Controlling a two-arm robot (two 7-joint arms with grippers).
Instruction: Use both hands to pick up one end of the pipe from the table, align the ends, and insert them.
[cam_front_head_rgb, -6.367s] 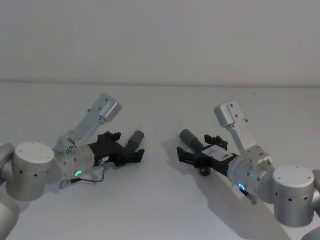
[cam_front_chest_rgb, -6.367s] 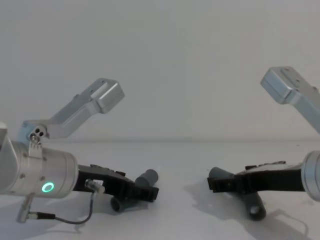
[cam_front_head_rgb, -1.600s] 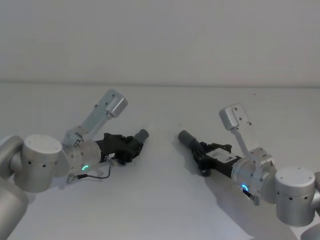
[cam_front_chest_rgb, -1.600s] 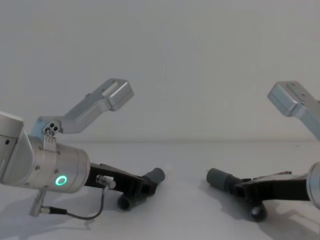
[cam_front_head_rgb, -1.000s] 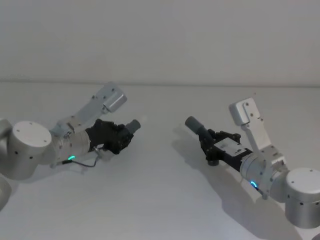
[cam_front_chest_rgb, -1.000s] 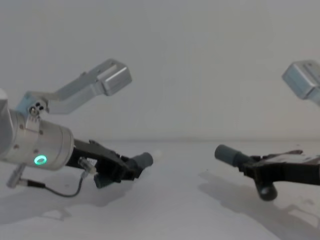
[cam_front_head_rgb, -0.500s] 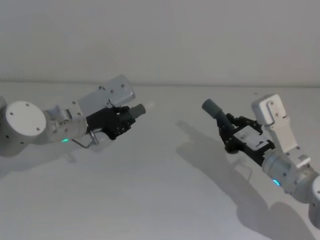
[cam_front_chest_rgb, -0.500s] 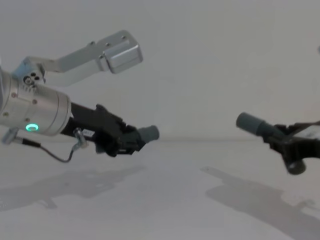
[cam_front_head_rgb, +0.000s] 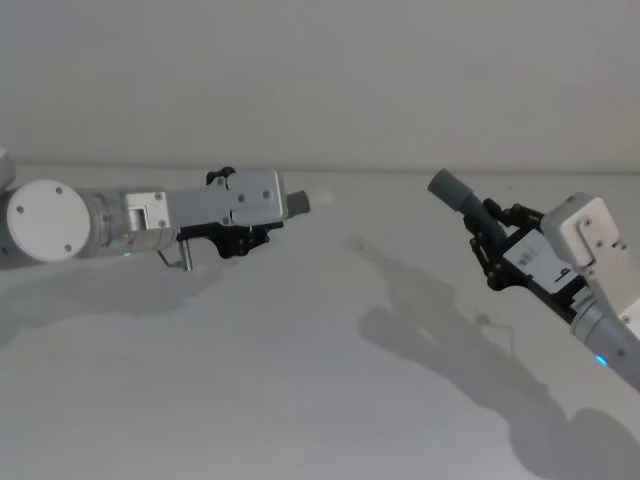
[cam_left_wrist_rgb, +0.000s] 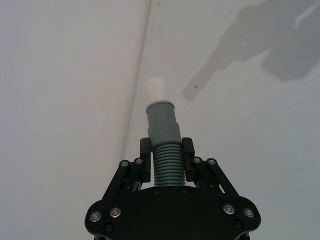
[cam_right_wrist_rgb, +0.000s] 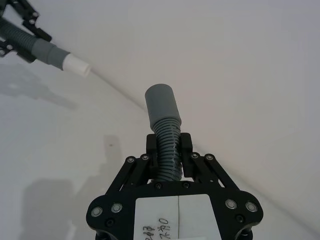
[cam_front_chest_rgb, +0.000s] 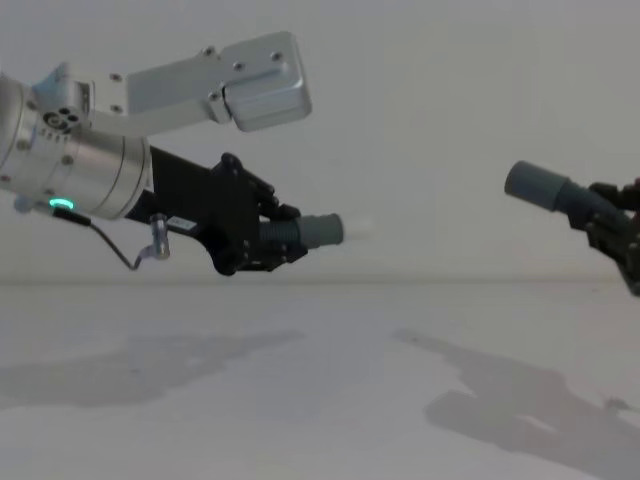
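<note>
Left of centre in the head view, we see the left end effector pinching the straight pipe piece, its whitish tip pointing toward frame right. Left wrist view agrees: both fingers are pressed on the ribbed section, with the stepped end and tip sticking out past them.

At the right edge of the head view, the right end effector is clamped on the collared pipe piece, the wide collar end aimed up and toward frame left. In the right wrist view the fingers grip the ribbed part just below the smooth collar. The straight piece shows in that frame's upper left corner.

In the chest view we have both pieces in the air above the table, with only their shadows on it. The straight piece sits centre-left and roughly level, the collared piece at the upper right, tilted. The two ends face each other loosely, well apart and not lined up. The collar sits higher in frame than the tip.
</note>
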